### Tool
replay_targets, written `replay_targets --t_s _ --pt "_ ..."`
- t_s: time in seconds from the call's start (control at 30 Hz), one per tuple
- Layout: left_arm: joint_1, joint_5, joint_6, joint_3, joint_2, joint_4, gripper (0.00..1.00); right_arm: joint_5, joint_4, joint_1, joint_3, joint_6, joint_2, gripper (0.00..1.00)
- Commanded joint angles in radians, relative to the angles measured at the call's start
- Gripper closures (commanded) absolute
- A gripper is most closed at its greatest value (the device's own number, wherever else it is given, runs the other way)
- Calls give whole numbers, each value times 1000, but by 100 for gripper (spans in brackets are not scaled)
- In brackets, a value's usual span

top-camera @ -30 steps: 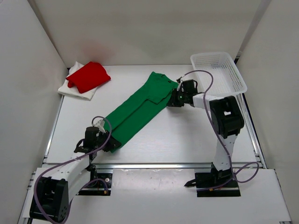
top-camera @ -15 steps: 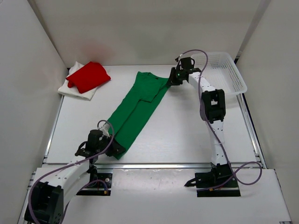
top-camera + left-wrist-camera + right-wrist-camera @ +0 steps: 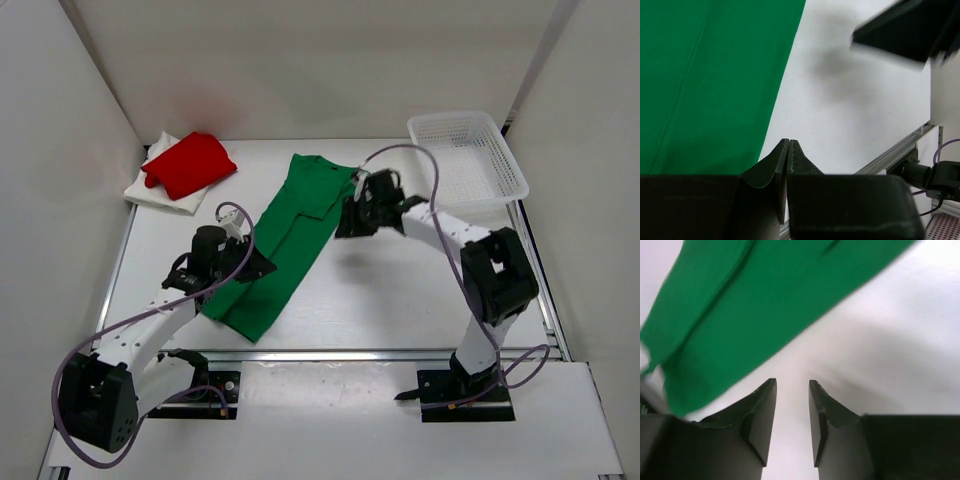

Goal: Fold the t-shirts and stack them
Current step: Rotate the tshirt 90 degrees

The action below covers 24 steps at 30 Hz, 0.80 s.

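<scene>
The green t-shirt (image 3: 290, 235) lies as a long folded strip running from the far middle of the table towards the near left. It fills the left of the left wrist view (image 3: 705, 75) and the top of the right wrist view (image 3: 755, 295). My left gripper (image 3: 258, 266) hovers at the strip's middle; its jaws (image 3: 788, 142) are shut over bare table just off the cloth's edge, and no cloth shows between them. My right gripper (image 3: 345, 222) is at the strip's right edge, open (image 3: 792, 385) and empty. The red t-shirt (image 3: 188, 163) rests folded on the white t-shirt (image 3: 160, 192) at the far left.
A white lattice basket (image 3: 468, 155) stands at the far right corner. White walls enclose the table on three sides. A metal rail (image 3: 330, 354) runs along the near edge. The right arm appears blurred in the left wrist view (image 3: 905, 30).
My right gripper has opened, let go of the green shirt's far end and come nearer. My left gripper has moved from the strip's near end up to its middle.
</scene>
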Motion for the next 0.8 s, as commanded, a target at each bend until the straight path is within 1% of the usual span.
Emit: replay_targets --t_s 0.0,0.07,0.17,0.27,0.3,0.37,0.4,0.43,0.47,0.5,0.57,0.63,0.73,0.77 --pt "-21 -18 30 3 17 10 88 -51 290 110 -183 110 -29 65" --pt "-26 -7 28 3 33 20 90 -50 338 134 -202 156 0 62" --pt "-49 -41 43 7 55 16 92 -62 414 150 -204 188 62 55" --pt "-58 -61 65 38 76 -16 95 -35 421 156 -161 202 128 54" --pt "-52 -65 62 41 72 -16 95 -21 422 156 -150 205 140 55" --pt "-64 -96 60 38 78 -7 96 -21 422 142 -127 217 178 63" --pt "-69 -119 62 52 83 -12 96 -25 424 131 -122 224 195 73" --pt "-72 -113 62 52 84 -7 96 -38 432 124 -119 227 203 83" --pt "-74 -107 59 58 93 -3 96 -47 432 105 -122 224 211 86" --pt "-69 -102 56 53 101 -3 96 -53 418 84 -121 212 211 93" --pt "-63 -98 46 47 112 17 95 -62 410 46 -138 193 198 99" --pt "-97 -119 42 41 127 25 96 -87 380 -17 -148 150 182 100" --pt "-139 -122 22 49 161 56 95 -124 317 -144 -126 101 160 100" --pt "-161 -124 13 50 167 62 94 -130 300 -164 -118 92 159 100"
